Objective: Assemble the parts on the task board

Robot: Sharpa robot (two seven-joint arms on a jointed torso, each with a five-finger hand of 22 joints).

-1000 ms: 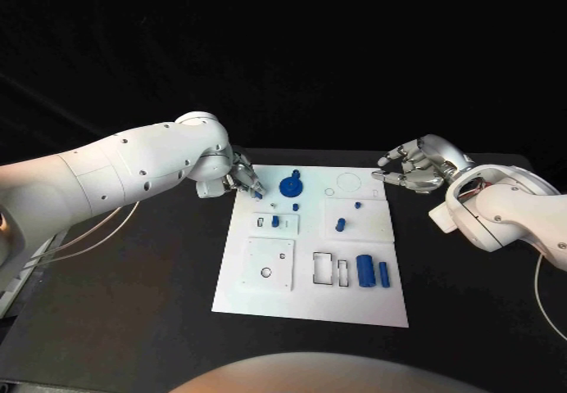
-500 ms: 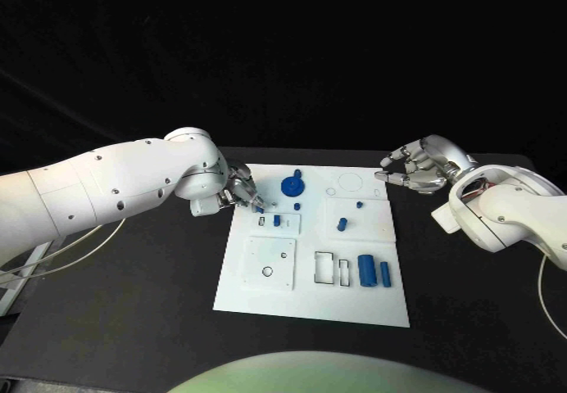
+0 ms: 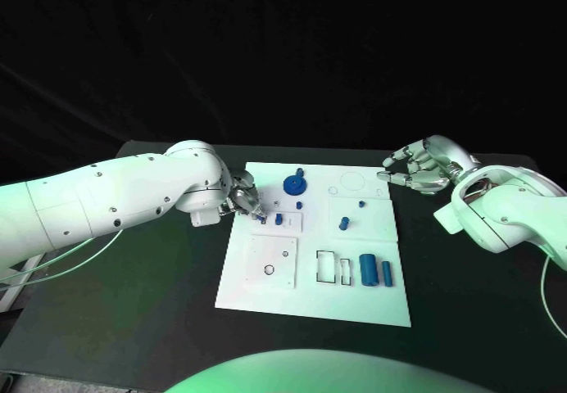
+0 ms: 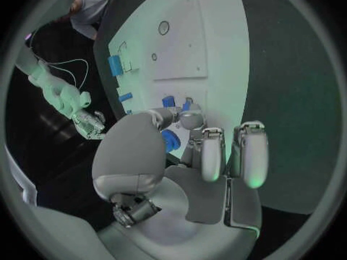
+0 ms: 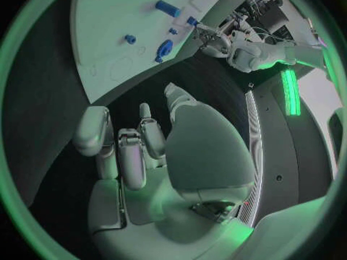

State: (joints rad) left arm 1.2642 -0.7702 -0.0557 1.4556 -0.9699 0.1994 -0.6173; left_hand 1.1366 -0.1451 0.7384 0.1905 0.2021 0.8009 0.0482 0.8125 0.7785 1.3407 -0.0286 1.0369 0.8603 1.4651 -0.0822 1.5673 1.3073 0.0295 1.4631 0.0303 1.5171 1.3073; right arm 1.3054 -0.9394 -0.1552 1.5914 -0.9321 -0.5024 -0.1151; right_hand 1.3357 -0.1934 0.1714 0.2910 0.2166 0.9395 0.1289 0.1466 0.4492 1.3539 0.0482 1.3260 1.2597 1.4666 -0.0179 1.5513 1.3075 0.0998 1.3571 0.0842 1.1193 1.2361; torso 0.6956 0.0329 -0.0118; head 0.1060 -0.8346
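head view: the left hand (image 3: 242, 199) sits at the task board's (image 3: 313, 307) left edge, fingertips apparently pinching a small blue part (image 3: 261, 216). left wrist view: that part (image 4: 187, 106) lies at the fingertips. right wrist view: the right hand (image 5: 133, 147) curls in, holding nothing, beside the board.

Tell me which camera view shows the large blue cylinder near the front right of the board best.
The head view: the large blue cylinder lies unobstructed on the task board. The left wrist view shows it small near the rim; the right wrist view does not show it.
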